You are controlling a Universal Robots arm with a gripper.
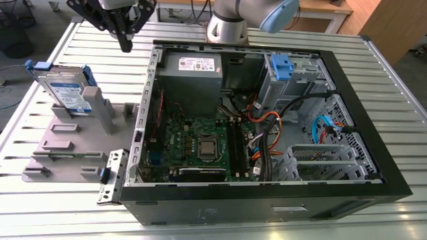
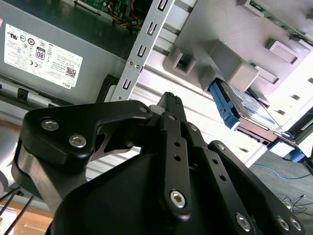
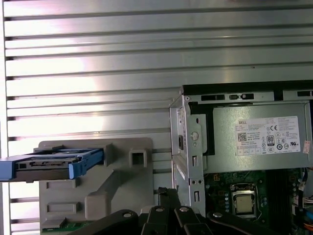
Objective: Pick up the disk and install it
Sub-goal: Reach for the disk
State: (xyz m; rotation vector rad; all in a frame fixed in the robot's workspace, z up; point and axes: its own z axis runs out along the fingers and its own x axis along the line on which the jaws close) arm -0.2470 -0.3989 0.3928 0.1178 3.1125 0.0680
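Upper left of the exterior view, above the ribbed metal table [image 1: 53, 210], the arm's black two-fingered gripper [image 1: 125, 48] hangs with its fingers pointing straight down, jaws together and holding nothing. Below it and toward the exterior view's left stands the disk [image 1: 67, 92], a flat silver hard drive with a white-and-blue label and a blue plastic carrier frame round its edges. It is set on edge in a slot of the grey plastic fixture [image 1: 73, 150], leaning slightly, well apart from the fingertips. Its upper edge, the one nearest the jaws, runs roughly left to right across the frame, labelled face toward the camera. The first wrist view shows the disk [image 3: 54, 164] edge-on as a thin blue-ended bar, off to one side of the gripper [image 3: 168, 192]. In the second wrist view the disk [image 2: 249, 110] sits beyond the gripper [image 2: 171, 98], clear of it. To the exterior view's right of the fixture lies the open black computer case [image 1: 267, 205], with its green motherboard [image 1: 193, 135], grey metal power supply box [image 1: 193, 75] and an empty blue plastic bracket [image 1: 281, 67]. By these frames, the disk is not yet picked up.
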